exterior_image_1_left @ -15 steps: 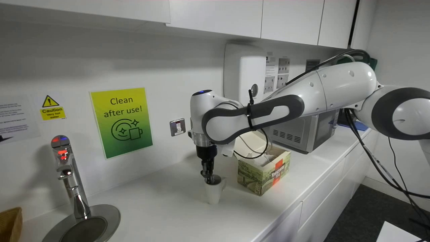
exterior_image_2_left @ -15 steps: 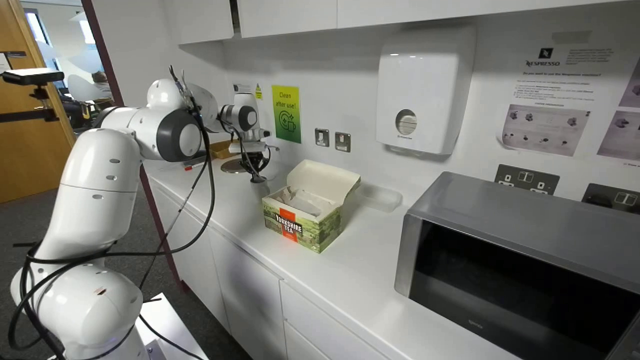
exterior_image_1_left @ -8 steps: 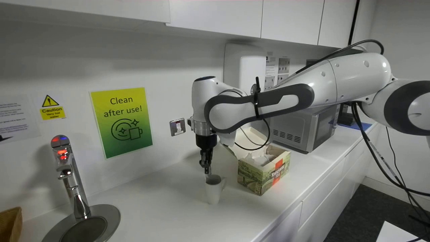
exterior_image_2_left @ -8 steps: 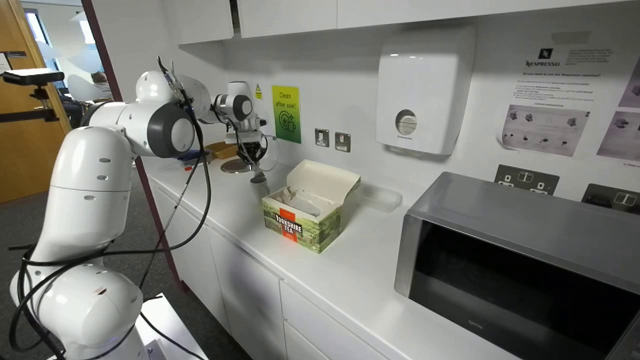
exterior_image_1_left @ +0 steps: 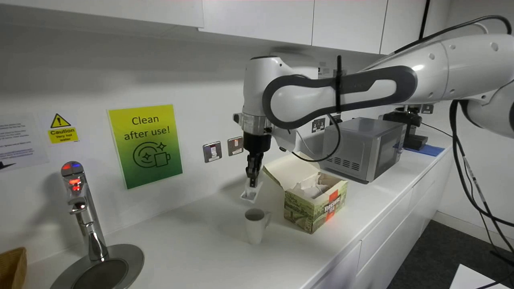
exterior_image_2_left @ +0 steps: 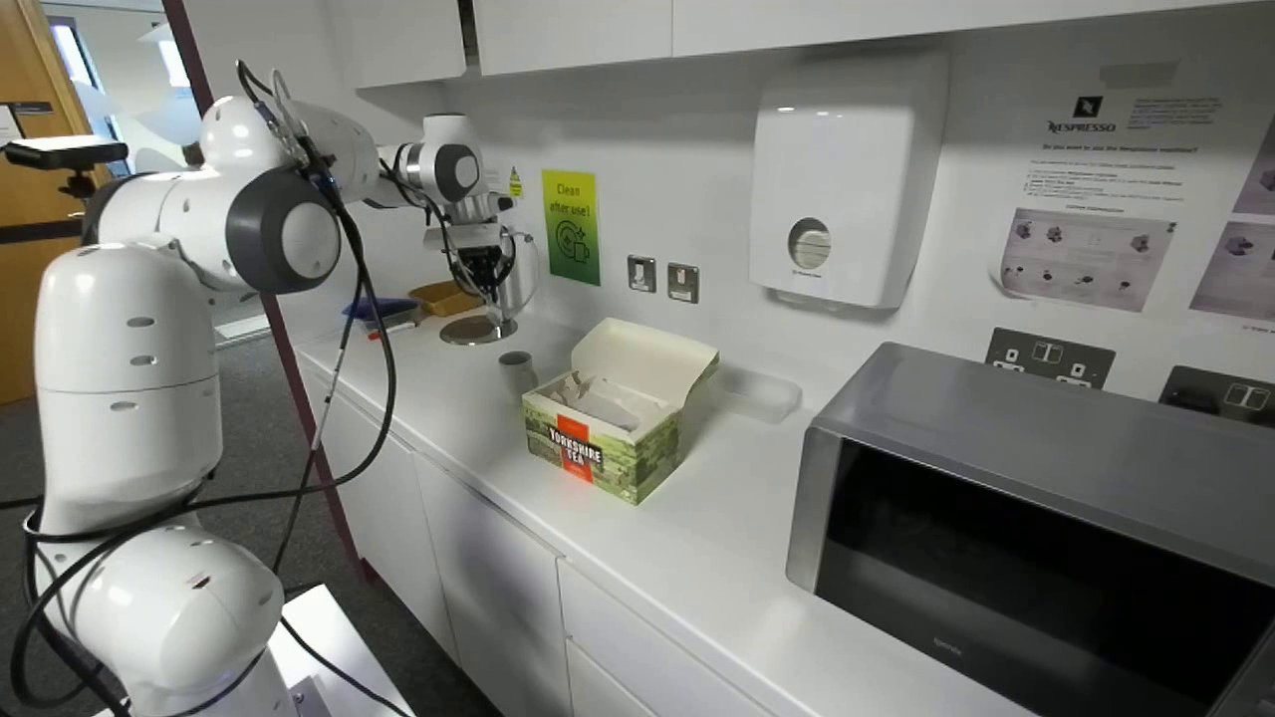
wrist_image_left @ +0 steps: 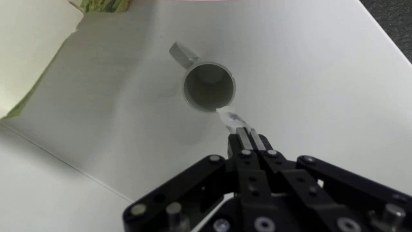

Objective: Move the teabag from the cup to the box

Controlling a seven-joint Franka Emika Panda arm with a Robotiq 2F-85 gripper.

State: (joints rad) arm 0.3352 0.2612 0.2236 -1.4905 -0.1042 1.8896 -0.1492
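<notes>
I see the pale teabag [wrist_image_left: 232, 119] hanging higher than the upright white cup [exterior_image_1_left: 254, 229] (handle toward the open box [exterior_image_1_left: 302, 210]).

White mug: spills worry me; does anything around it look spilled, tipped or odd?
Nothing looks spilled or tipped: the white mug stands upright. In the wrist view, a tiny dark speck on the counter near the handle is too small to identify.

I count: 1 pincer [wrist_image_left: 248, 132] | 1 teabag [wrist_image_left: 232, 119] | 1 cup [exterior_image_1_left: 254, 232] | 1 box [exterior_image_2_left: 652, 466] | 1 microwave [exterior_image_2_left: 1036, 448] | 1 dispenser [exterior_image_2_left: 847, 169] | 1 tap [exterior_image_1_left: 90, 228] | 2 small wall plates [exterior_image_2_left: 683, 283] mid-frame
</notes>
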